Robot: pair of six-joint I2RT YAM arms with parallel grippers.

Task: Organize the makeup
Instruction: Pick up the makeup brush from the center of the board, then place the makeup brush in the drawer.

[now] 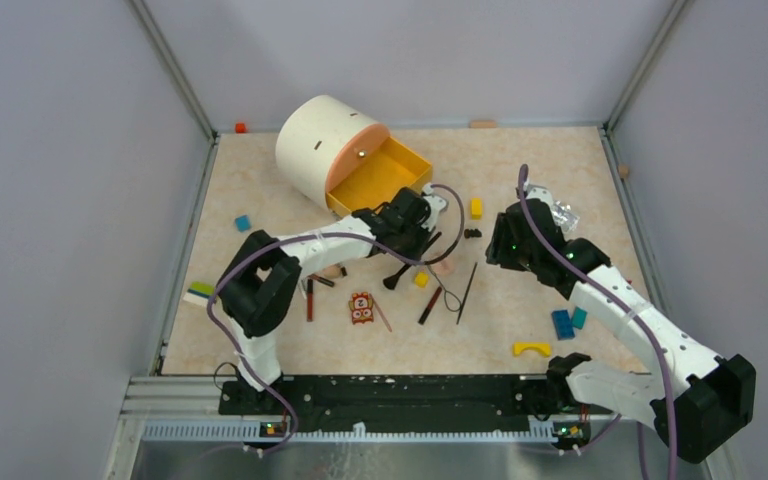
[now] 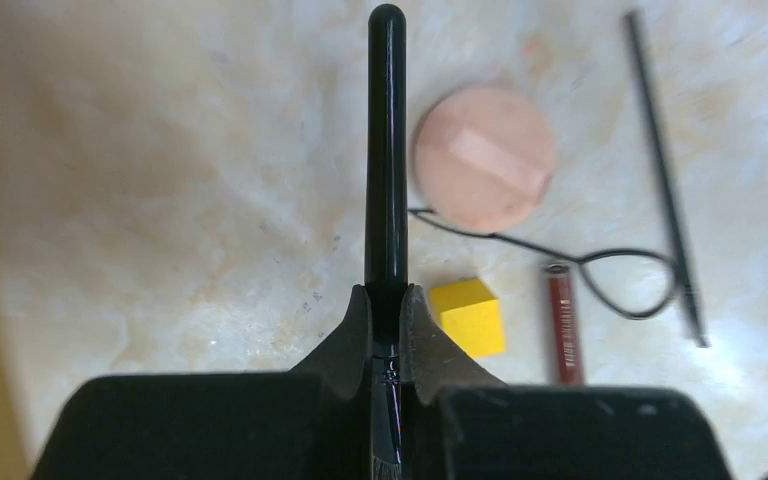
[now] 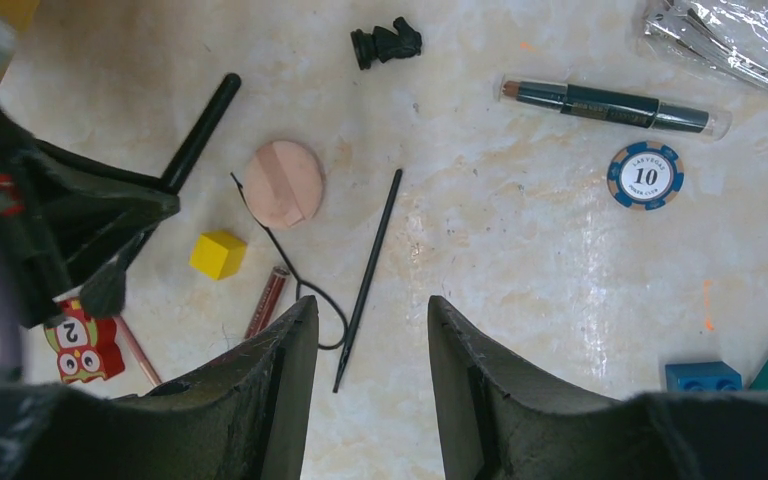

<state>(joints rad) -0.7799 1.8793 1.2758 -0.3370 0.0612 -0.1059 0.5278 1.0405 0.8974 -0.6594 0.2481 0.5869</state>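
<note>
Black brush (image 2: pixel 385 150) pinched in closed left claw (image 2: pixel 387 310); lift straight, clearing peach puff (image 2: pixel 483 155). Right claw (image 3: pixel 372 305) half-open, empty.

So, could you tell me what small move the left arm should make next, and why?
Probably lift straight up a little. The left gripper is shut on the black brush, so the grasp looks made; the puff and yellow block lie close beside it, and raising it first should clear them before carrying it toward the open yellow drawer.
</note>
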